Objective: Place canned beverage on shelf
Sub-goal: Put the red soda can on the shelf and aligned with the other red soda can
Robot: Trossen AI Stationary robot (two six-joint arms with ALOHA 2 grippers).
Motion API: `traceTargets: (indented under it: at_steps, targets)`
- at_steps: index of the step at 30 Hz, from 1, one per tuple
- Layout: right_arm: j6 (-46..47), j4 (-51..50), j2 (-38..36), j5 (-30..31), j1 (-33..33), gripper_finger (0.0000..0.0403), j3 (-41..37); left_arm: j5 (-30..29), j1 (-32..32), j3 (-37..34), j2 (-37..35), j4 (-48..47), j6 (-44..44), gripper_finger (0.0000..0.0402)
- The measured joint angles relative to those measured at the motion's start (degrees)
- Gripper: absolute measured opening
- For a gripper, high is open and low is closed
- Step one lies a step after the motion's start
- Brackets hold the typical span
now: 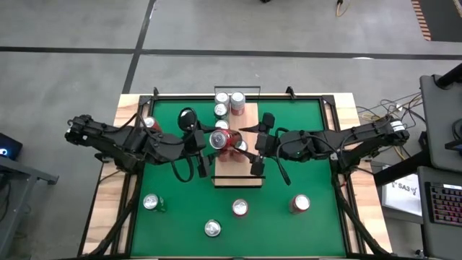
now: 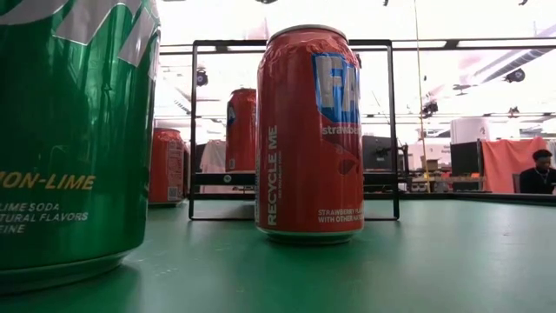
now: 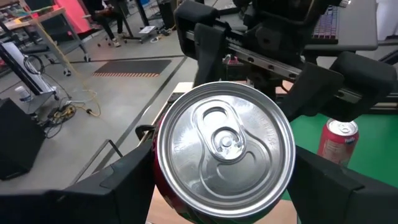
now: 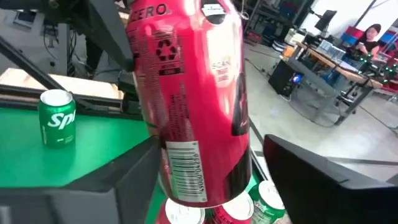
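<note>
Red can (image 1: 220, 140), silver lid up, held over the middle of the shelf (image 1: 238, 170), clasped by left gripper (image 1: 204, 141). Right gripper (image 1: 261, 141) just beside it, fingers parted either side of the can; contact not clear. Right wrist view alone gives the barcode and recycling mark; left wrist view, the pull-tab. Green mat (image 1: 303, 170) beneath; office desks and seated people beyond.

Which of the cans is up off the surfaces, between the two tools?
The red can over the shelf, between the left tool and right tool; all others stand on the mat or shelf.
</note>
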Motion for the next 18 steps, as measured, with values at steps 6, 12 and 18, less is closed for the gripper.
traceTargets:
  at_steps: [6, 12, 18]
  targets:
    - [-1.88, 1.43, 1.65, -0.03, -0.64, 0.0322, 0.09, -0.01, 0.56, -0.07, 0.0, 1.56, 0.11, 0.0281]
    - [-6.08, 4.35, 3.52, 0.71, -1.08, 0.0316, 0.09, -0.92, 0.83, -0.09, -0.02, 2.25, 0.61, 0.0281]
    - [-6.68, 5.63, 3.58, 0.19, -1.65, 0.0269, 0.04, -0.95, 0.9, -0.09, -0.17, 2.41, 0.7, 0.0282]
